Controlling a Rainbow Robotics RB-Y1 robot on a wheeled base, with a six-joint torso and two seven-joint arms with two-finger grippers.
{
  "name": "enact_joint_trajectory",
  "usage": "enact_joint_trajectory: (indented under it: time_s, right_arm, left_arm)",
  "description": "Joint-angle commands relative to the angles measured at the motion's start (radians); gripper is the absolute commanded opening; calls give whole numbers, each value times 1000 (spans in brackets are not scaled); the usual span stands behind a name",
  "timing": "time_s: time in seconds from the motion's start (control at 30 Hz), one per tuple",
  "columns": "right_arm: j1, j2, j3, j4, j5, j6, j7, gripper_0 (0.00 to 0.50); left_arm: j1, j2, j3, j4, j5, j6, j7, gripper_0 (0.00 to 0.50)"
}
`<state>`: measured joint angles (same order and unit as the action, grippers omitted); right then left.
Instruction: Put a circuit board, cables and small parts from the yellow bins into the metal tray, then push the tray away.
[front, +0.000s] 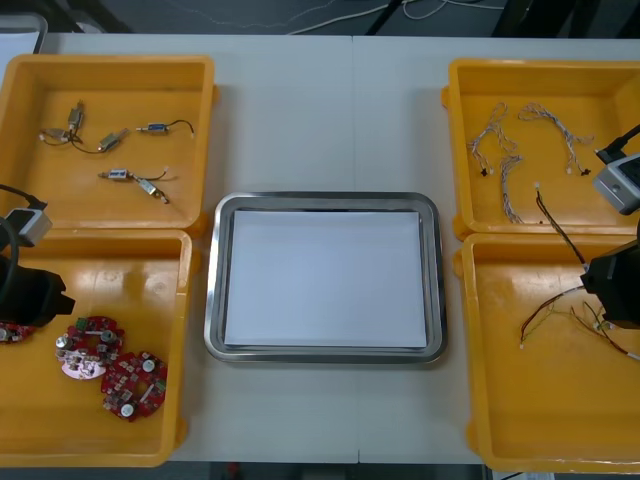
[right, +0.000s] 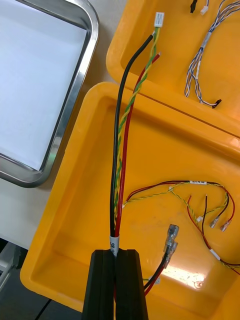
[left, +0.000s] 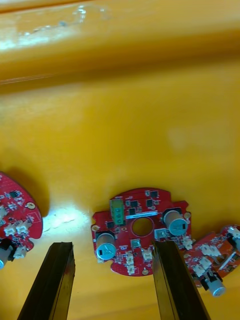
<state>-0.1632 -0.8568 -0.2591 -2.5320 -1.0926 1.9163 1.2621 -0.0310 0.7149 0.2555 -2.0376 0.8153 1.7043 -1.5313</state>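
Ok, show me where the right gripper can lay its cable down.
Metal tray: white inside all bare within its rim. Near right bin, under the right gripper and its cable: loose cables crowd the far half, near half bare. Left gripper: over the boards.

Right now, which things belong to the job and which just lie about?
In use: cable shut in right jaws over right near bin; board below open left jaws in left near bin; tray.
Lying about: other boards, blue-white cables, small metal parts.

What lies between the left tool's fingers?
In the left wrist view, a red circuit board lies on the yellow bin floor between the open fingers of the left tool, one overlapping its edge.
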Motion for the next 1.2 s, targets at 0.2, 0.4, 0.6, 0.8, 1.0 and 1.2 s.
enact_joint_trajectory:
  time_s: [0.2, 0.4, 0.6, 0.8, 1.0, 1.2]
  right_arm:
    - [10, -56, 12, -16, 3, 4, 20, 0]
    - [20, -62, 12, -16, 13, 4, 20, 0]
    - [25, -62, 12, -16, 23, 4, 28, 0]
    - [28, -62, 12, -16, 22, 4, 26, 0]
    - [28, -62, 12, -16, 22, 4, 26, 0]
    - [28, -62, 12, -16, 22, 4, 26, 0]
  left_arm:
    - [-26, 44, -22, 16, -73, 8, 152, 459]
    - [-26, 15, -38, 16, -108, -2, 160, 460]
    - [-26, -29, -41, 16, -139, -3, 154, 458]
    - [-26, -60, -64, 10, -163, -14, 149, 457]
    - [-26, -83, -78, 10, -179, -35, 131, 458]
    - [-26, -107, -78, 10, -196, -37, 109, 456]
